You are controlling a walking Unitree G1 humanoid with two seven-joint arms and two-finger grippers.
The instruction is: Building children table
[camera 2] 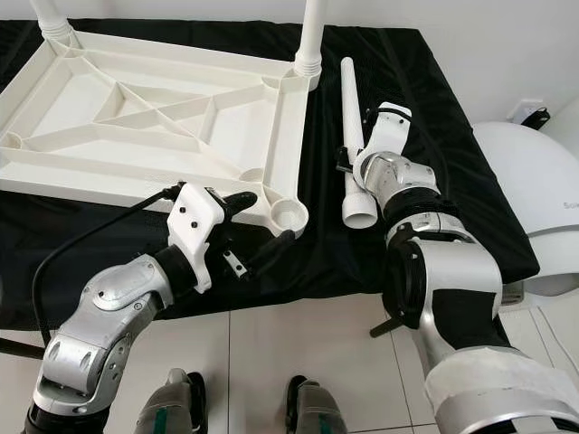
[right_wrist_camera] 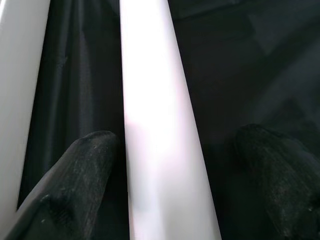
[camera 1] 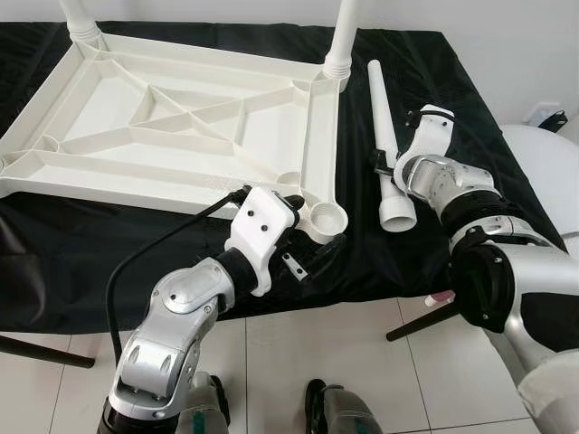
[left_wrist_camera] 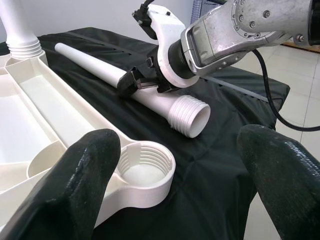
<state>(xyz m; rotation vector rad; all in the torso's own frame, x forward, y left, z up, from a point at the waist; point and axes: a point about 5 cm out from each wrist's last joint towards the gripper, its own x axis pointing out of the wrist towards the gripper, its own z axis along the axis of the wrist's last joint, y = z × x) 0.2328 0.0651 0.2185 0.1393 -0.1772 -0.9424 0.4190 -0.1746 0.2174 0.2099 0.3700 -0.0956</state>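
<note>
Fingers of my right claw (camera 1: 387, 168) straddle the loose leg (camera 1: 389, 145), apart; I'd close squarely near its threaded end. Left claw (camera 1: 312, 249), open, frames the corner socket (camera 1: 327, 220).

Cut off at the top edge: both upright legs (camera 1: 345, 36) beyond the left gripper (camera 1: 310, 237). Hidden behind the right gripper (camera 1: 387, 163): part of the loose leg (camera 1: 384, 117). Cropped at both ends in the wrist close-up.
</note>
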